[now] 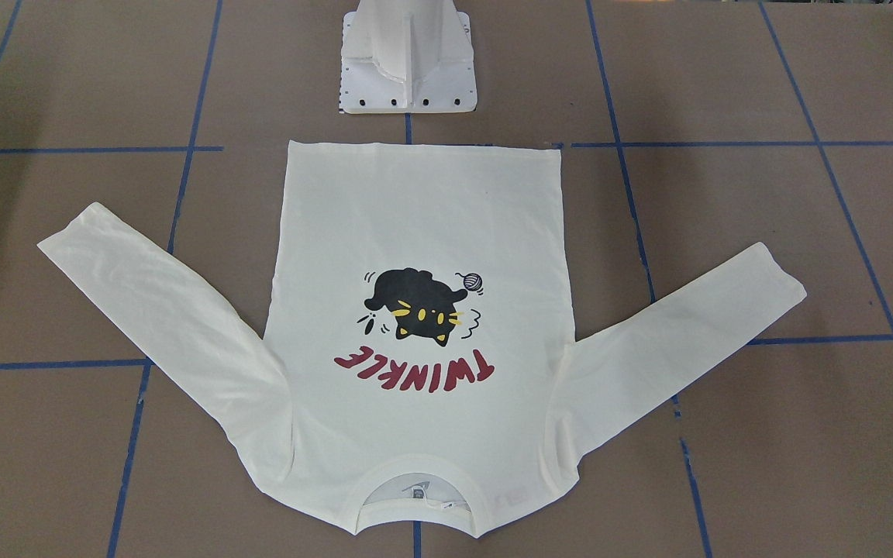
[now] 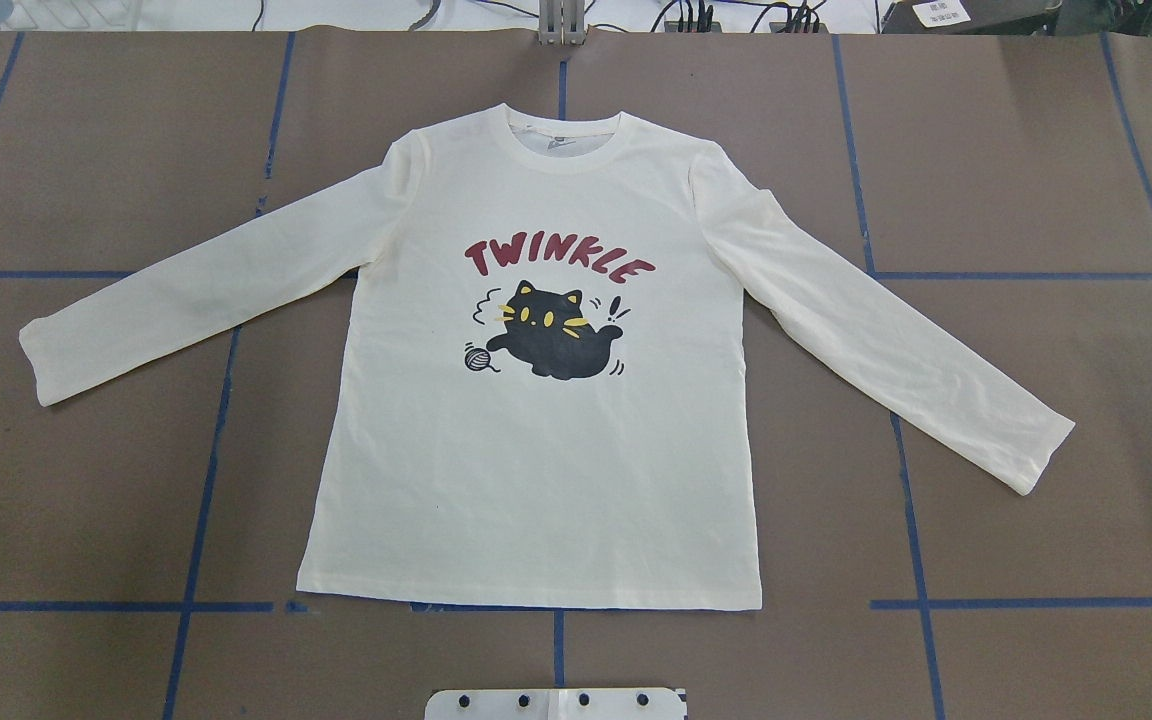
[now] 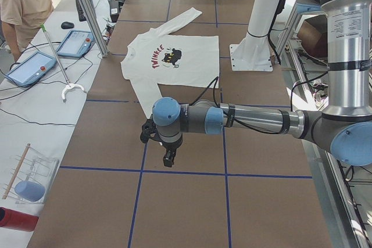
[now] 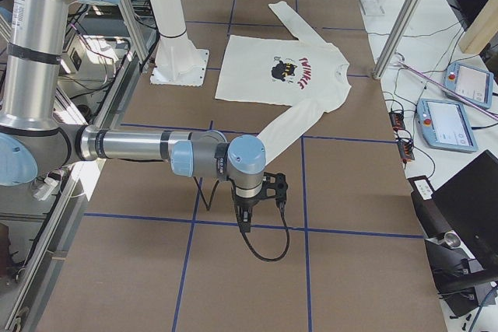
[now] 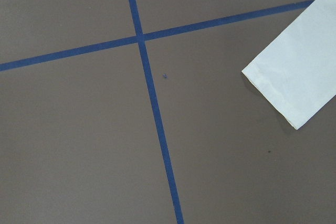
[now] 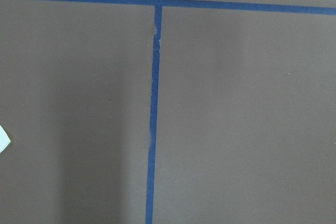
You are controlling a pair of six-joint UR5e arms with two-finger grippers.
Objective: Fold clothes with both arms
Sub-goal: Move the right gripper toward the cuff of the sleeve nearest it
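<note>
Brown table (image 2: 1036, 150), marked into squares by blue tape (image 2: 206, 480); white pedestal base (image 1: 408, 62) at the robot's edge, centred. A person (image 3: 23, 4) stands at the side bench on the far side.

T-shirt (image 2: 536, 500) lies flat and print-side up in the table's middle, directly in front of the base. Its long axis runs near to far: hem (image 2: 536, 600) toward the robot, collar (image 2: 566, 152) at the far edge. Both sleeves are spread sideways and slant back toward the robot's side; the right sleeve (image 2: 886, 340) reaches nearer to the robot than the left sleeve (image 2: 186, 290).

The cloth is cream-white and smooth, with few wrinkles. The print is a black cat (image 2: 556, 342) with yellow eyes, a small yarn ball (image 2: 477, 358) beside it, and dark red TWINKLE lettering (image 2: 556, 262) arched above it toward the collar.

Left arm (image 3: 256, 121) is stretched out level; left gripper (image 3: 168, 158) points down over bare table, apart from the left cuff (image 5: 294, 77). Finger spacing: fully open.

Right arm (image 4: 132, 145) is mirrored; right gripper (image 4: 245, 219) points down over bare table beyond the right cuff. Finger spacing: fully open.
</note>
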